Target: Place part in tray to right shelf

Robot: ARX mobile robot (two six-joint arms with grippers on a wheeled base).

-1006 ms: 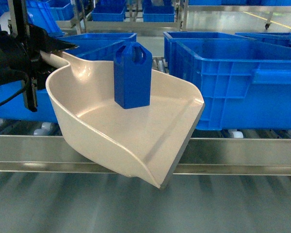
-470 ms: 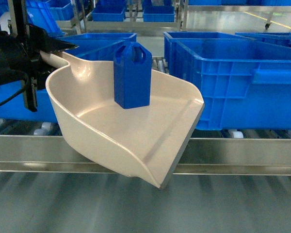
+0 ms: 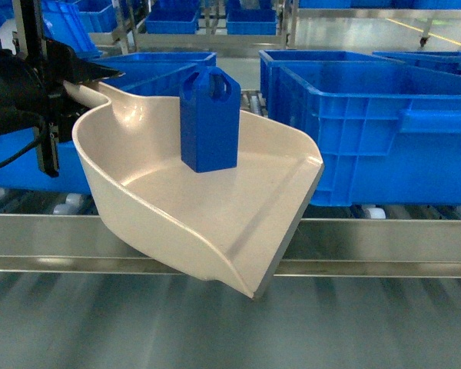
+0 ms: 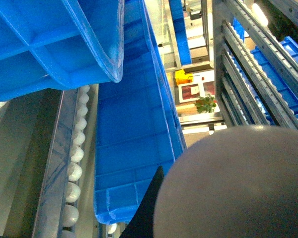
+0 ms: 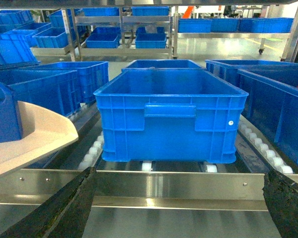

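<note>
Broadly, right shelf [image 3: 369, 238] fills the head view: steel front rail running across, white rollers [image 5: 92, 151] behind it, big blue crates [image 3: 376, 131] sitting on the tracks, more crates on racks further back. Nearest crate in the right wrist view sits square on the rollers just behind the rail. Next largest, tray [image 3: 207, 207], cream scoop, held up in front of the rail, tilted so its flat front lip drops down toward the lower right and overlaps the rail in the view; whether it touches the rail cannot be told. Its stub handle points upper left into the left gripper [image 3: 88, 81], black fingers clamped on the handle. Left wrist view partly blocked by the rounded beige underside of the tray [image 4: 233, 183], with a dark finger tip [image 4: 151, 203] beside it, crates and roller track beyond. Right gripper [image 5: 179, 208] low in front of the rail, its two dark fingers [image 5: 64, 208] spread wide apart at the frame's bottom corners, holding nothing; not seen in the head view. Smallest, part [image 3: 210, 119], bright-blue block, stands upright inside the tray near its back wall, handle loop on top; its edge also shows at far left of the right wrist view [image 5: 4, 116].
</note>
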